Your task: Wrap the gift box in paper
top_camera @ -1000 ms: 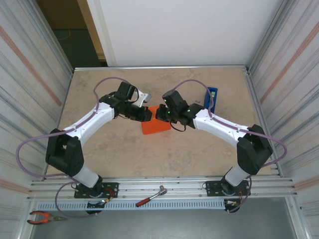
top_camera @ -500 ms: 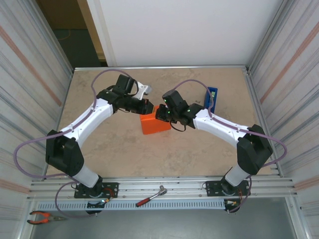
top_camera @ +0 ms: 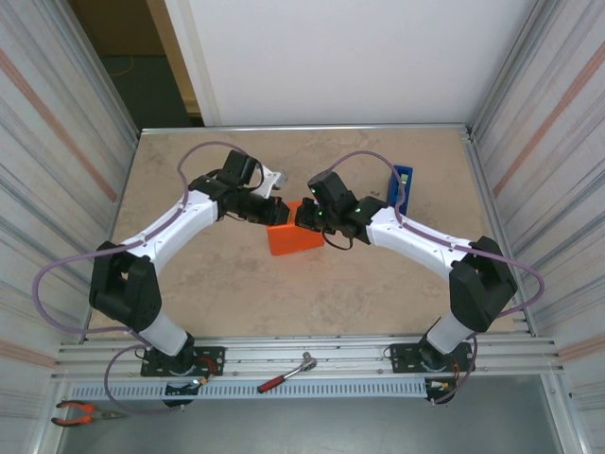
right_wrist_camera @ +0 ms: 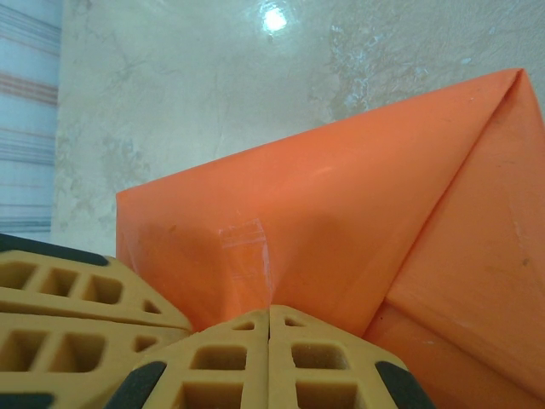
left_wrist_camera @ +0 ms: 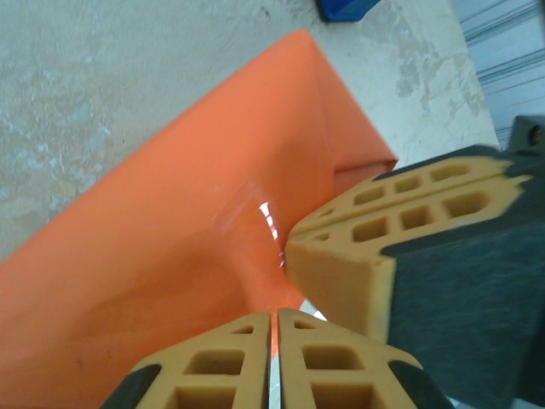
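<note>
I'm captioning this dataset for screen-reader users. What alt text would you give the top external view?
The left gripper and right gripper, reaching inward from the near edge, nearly meet over folded orange paper on a beige table. A blue tape dispenser lies farther back on the right.

Top view: bright, even overhead light, sharp throughout. The arms (top_camera: 180,222) cast only faint, soft shadows on the table (top_camera: 312,293), and the side walls (top_camera: 57,142) splay outward toward the frame edges. Left wrist view: small white glare streak (left_wrist_camera: 266,213) on the paper (left_wrist_camera: 153,256), far table slightly soft. Right wrist view: round white reflection (right_wrist_camera: 273,19) on the far table, paper evenly lit.
</note>
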